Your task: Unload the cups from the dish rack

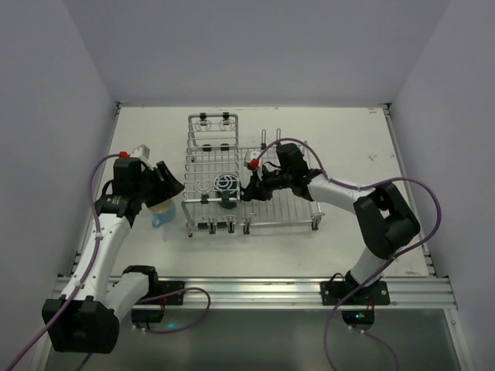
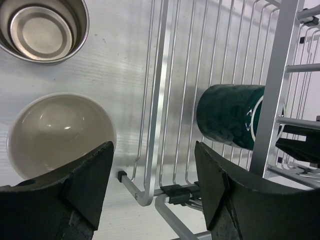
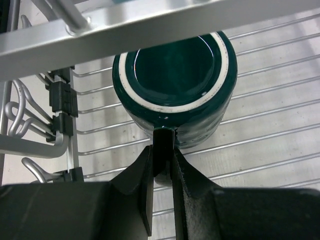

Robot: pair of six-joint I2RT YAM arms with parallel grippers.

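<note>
The white table [image 1: 348, 139] carries the wire dish rack [image 1: 294, 209] at its middle, and both arms reach in from the near edge. The cup now being unloaded is the dark teal cup [image 3: 175, 90]. It stands upside down on the flat grid, close under the raised section, with its base turned toward the right wrist camera. The right gripper [image 3: 162, 160] has its fingers drawn close together, clamped on a thin dark part at the cup's lower edge; whether that is the wall or a handle I cannot tell. To do this well, I judge the cup should first be drawn back along the grid, clear of the overhead bar, then lifted and turned upright slowly, since so narrow a pinch could let it swing. The left gripper [image 2: 152, 165] hangs beside the rack with its fingers wide apart and nothing between them. Beside the rack on the table stand a pale-lined cup [image 2: 55, 135] and a grey shiny cup [image 2: 42, 27], and the top view shows the pale-lined one as a light-blue mug [image 1: 160, 219] under that arm. The teal cup bears a white ring on its base and a white curve on its side, but no readable writing or brand shows anywhere.
</note>
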